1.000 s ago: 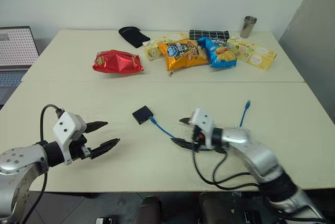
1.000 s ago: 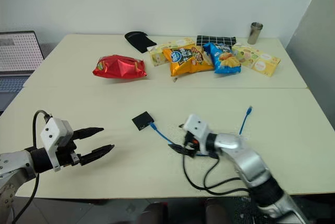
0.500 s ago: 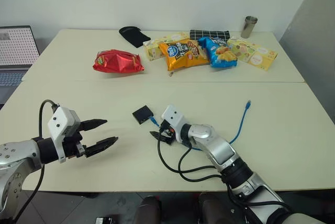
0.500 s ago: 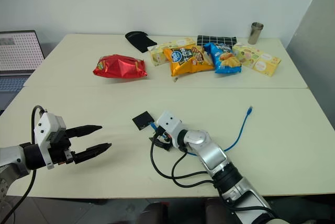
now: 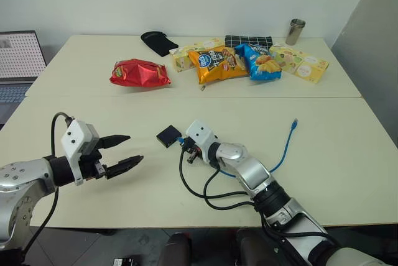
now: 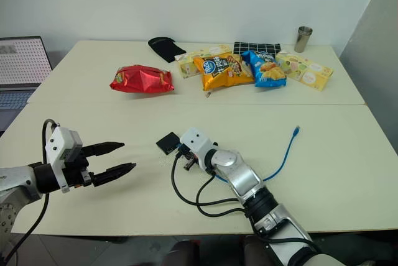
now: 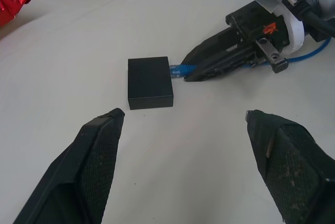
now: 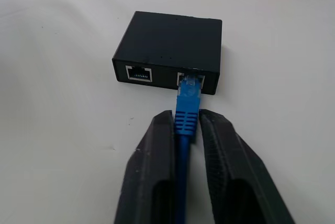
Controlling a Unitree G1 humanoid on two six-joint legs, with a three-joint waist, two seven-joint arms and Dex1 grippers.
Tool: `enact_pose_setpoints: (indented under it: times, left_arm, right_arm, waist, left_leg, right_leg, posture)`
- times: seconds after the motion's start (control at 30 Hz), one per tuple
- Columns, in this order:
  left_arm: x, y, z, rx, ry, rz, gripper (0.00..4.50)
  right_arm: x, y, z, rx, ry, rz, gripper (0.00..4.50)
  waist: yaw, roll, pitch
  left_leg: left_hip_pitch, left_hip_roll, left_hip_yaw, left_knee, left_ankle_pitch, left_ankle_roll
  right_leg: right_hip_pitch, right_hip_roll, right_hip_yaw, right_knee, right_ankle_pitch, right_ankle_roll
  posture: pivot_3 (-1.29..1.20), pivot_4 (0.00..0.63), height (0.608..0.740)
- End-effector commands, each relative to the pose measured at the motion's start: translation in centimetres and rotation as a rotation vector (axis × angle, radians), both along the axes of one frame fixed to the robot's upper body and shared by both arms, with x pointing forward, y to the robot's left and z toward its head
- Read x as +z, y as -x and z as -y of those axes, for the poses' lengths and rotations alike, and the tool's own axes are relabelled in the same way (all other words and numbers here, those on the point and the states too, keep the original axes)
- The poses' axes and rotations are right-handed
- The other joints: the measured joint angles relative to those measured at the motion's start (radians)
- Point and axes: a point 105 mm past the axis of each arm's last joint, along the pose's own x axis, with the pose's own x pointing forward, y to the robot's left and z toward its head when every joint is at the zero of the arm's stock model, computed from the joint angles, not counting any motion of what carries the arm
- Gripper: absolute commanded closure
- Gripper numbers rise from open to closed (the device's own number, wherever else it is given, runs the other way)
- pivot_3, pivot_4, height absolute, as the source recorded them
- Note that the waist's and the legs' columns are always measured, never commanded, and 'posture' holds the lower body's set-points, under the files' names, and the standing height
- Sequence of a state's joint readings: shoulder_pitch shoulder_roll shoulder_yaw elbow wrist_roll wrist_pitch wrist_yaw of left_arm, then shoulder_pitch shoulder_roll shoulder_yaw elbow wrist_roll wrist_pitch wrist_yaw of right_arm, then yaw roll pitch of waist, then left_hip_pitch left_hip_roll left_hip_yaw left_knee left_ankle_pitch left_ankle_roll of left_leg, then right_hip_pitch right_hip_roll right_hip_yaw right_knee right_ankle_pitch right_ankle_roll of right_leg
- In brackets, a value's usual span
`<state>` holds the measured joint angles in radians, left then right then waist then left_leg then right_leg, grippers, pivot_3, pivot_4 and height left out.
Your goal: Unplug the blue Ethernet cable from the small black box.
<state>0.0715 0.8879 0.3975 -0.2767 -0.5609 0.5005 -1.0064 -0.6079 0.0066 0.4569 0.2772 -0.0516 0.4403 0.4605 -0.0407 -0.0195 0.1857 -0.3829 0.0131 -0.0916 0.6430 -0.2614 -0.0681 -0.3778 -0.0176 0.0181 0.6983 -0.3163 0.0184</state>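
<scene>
While the left gripper [image 5: 123,151] hangs over the near-left part of the cream table [image 5: 348,154] with its two black fingers spread wide and nothing between them, the work sits toward the middle. Near the table's centre lies the small black box [image 8: 170,50], flat on the surface, with two sockets on one side: one is free, and the blue Ethernet cable [image 8: 187,110] is plugged into the other. Just beside the box, the right gripper [image 8: 187,122] has its fingers clenched on the cable's ribbed boot right behind the plug, pointing toward the box. From there the cable runs rightward in a loose curve to its free plug end, lying well apart on the right half of the table. Along the far edge sit a red snack bag [image 5: 140,73], an orange one [image 5: 217,64] and a blue one [image 5: 261,61].

The step in hand looks like the grasp before the pull. Next, the plug's latch probably needs releasing, then a straight draw away from the socket; the unheld box may slide along, so the free left gripper could steady it
</scene>
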Motion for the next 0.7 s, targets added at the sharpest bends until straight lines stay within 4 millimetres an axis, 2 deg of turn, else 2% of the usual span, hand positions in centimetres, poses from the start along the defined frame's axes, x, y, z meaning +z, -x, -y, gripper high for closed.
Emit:
enact_pose_setpoints:
  times: [0.03,0.13,0.3,0.43,0.57,0.7]
  left_arm:
    - [0.5,-0.4,-0.2,0.027,0.030,0.011,0.52]
    - [0.3,-0.5,-0.4,0.051,0.079,-0.024,0.52]
    - [1.2,-0.9,0.5,0.050,0.268,-0.082,0.52]
    - [1.7,-0.8,2.6,-0.011,0.457,-0.160,0.52]
    - [1.7,-0.3,5.0,-0.099,0.535,-0.220,0.52]
    - [1.3,0.0,6.9,-0.176,0.537,-0.259,0.52]
  right_arm:
    - [1.2,-0.4,1.7,-0.009,0.015,0.067,4.40]
    - [2.4,0.1,2.7,0.038,0.021,0.132,4.41]
    - [5.0,1.8,4.4,0.208,0.054,0.350,4.41]
    - [7.2,3.5,5.2,0.382,0.103,0.564,4.41]
    - [8.6,4.7,5.0,0.501,0.124,0.705,4.41]
    - [9.5,5.2,4.8,0.563,0.129,0.797,4.41]
  waist:
    - [0.004,0.000,0.000]
    - [0.007,0.000,0.000]
    - [0.006,0.000,0.000]
    - [0.005,0.000,0.000]
    - [-0.001,0.000,0.000]
    - [0.000,0.000,0.000]
  left_leg:
    - [0.000,0.000,0.000,0.000,0.000,0.000]
    - [-0.001,0.000,0.000,0.000,0.000,0.000]
    - [-0.002,0.000,0.000,0.000,0.000,0.000]
    - [-0.002,0.000,0.000,0.000,0.000,0.000]
    - [-0.002,0.000,0.000,0.000,0.000,0.000]
    - [-0.002,0.000,-0.001,0.001,0.000,0.000]
  right_leg:
    - [0.000,0.000,0.000,0.000,0.000,0.000]
    - [0.000,-0.001,0.000,0.000,0.000,0.000]
    - [-0.001,-0.001,0.000,-0.001,0.000,0.000]
    - [-0.001,-0.001,-0.001,-0.001,0.000,0.000]
    - [-0.001,-0.001,0.000,0.000,0.000,0.000]
    - [0.000,-0.001,-0.001,0.000,0.000,0.000]
  posture:
    - [0.00,0.150,0.740]
    - [0.00,0.150,0.740]
    - [0.00,0.150,0.740]
    - [0.00,0.150,0.740]
    - [0.00,0.150,0.740]
    - [0.00,0.150,0.740]
